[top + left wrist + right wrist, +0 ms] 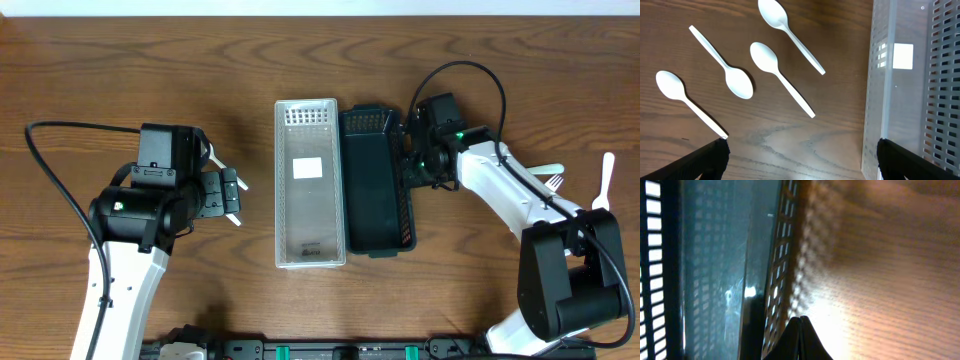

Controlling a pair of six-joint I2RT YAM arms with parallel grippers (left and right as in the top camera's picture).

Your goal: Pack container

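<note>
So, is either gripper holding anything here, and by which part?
Nothing is held: the left gripper is open over the spoons, and the right gripper is shut and empty beside the black basket.

A black container point(715, 270) fills the left side of the view, its glossy floor catching a pale sheen and its slotted side wall running from top to bottom. To the right lies the wooden table point(880, 280), brightly lit, with the wall's slots cast on it as rows of shadow. At the bottom edge the right gripper point(801, 330) has its fingers pressed together, just beside the wall's outer face.
</note>
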